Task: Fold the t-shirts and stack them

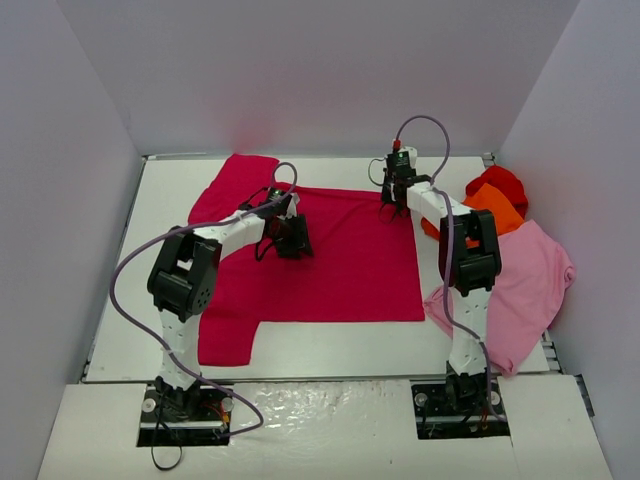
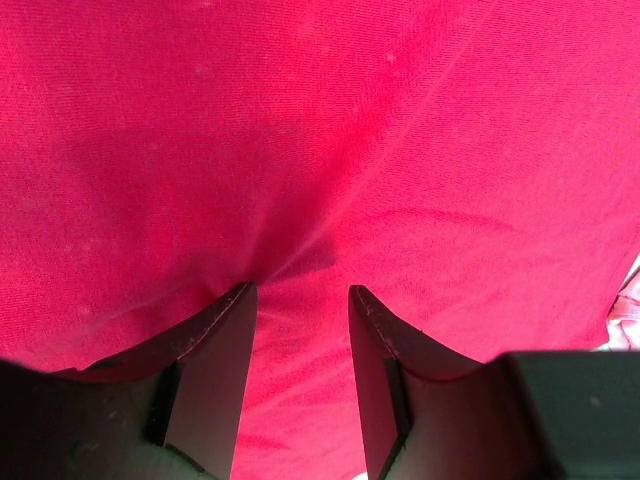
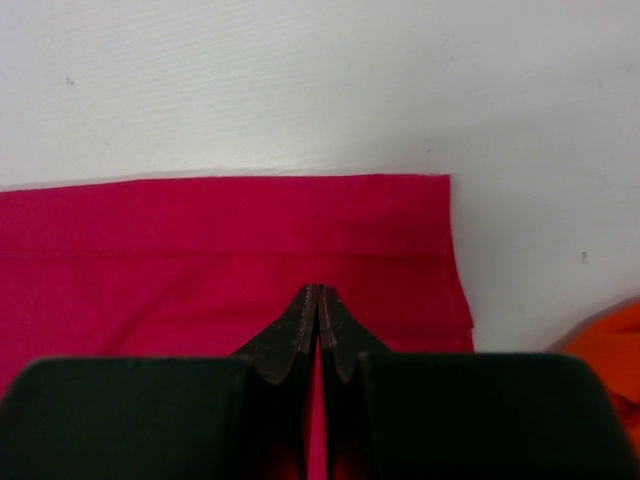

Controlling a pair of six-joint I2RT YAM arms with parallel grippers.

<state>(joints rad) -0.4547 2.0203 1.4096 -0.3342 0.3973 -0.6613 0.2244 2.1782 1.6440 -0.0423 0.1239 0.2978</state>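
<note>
The crimson-magenta t-shirt (image 1: pixel 340 260) lies spread flat in the middle of the table, one sleeve at the far left and one at the near left. My left gripper (image 1: pixel 290 238) is open, its fingers pressed down on the shirt's upper middle; the cloth (image 2: pixel 300 150) puckers between the tips (image 2: pixel 300 290). My right gripper (image 1: pixel 392 205) is shut at the shirt's far right corner. In the right wrist view its closed tips (image 3: pixel 320 290) sit over the flat hem (image 3: pixel 200 230), and no cloth shows between them. The light pink (image 1: pixel 525 280), orange (image 1: pixel 495 210) and bright red (image 1: pixel 503 183) shirts lie heaped at the right.
White table (image 1: pixel 330 345) enclosed by white walls on the left, back and right. The heap of shirts fills the right edge next to the right arm. The orange shirt (image 3: pixel 610 340) shows at the right edge of the right wrist view.
</note>
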